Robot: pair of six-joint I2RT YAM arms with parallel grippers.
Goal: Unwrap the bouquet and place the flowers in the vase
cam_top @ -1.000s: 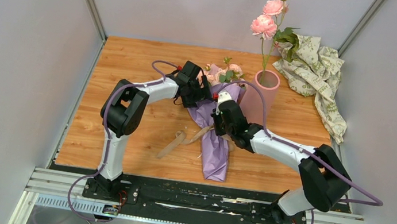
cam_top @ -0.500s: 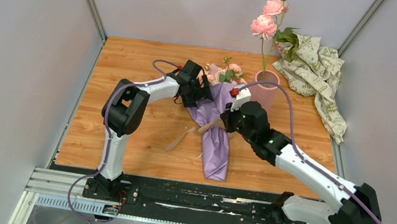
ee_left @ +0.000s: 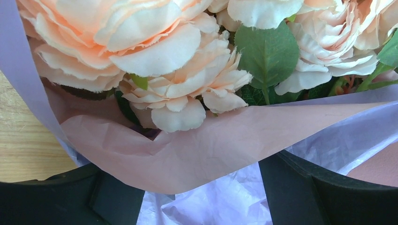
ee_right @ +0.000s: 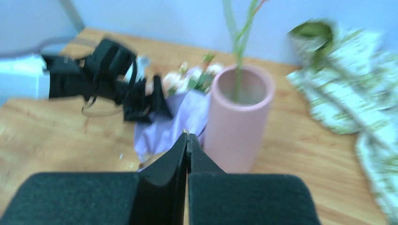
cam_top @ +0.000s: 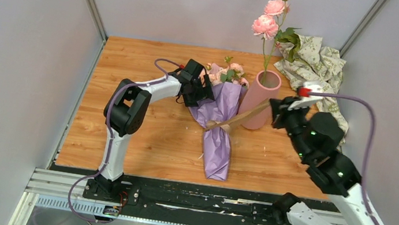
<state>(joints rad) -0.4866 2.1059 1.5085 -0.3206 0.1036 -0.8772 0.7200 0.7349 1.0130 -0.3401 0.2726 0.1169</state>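
while the knot at its waist is not yet undone, the step in hand seems to be the untying of the bouquet. on the left, the left gripper (cam_top: 202, 92) sits at the upper part of the cone-shaped bouquet in lilac-purple paper (cam_top: 219, 132), which lies on the wooden table (cam_top: 133, 69), and its jaws stand wide, one on each side of the wrap. from the waist a flat tan ribbon (cam_top: 243, 115) runs tight to the right, in front of the upright matte pink cylindrical vase (cam_top: 262, 94), to the right gripper (cam_top: 275, 106), whose jaws are pressed together on the ribbon's end. i judge that the next move calls for more pull to the right until the knot gives way, with the left arm holding the cone in place. only the top view shows the tight ribbon. the left wrist view shows the peach-pink flowers (ee_left: 159, 51) and the pink inner paper from very near. the right wrist view is blurred and hardly shows the ribbon.
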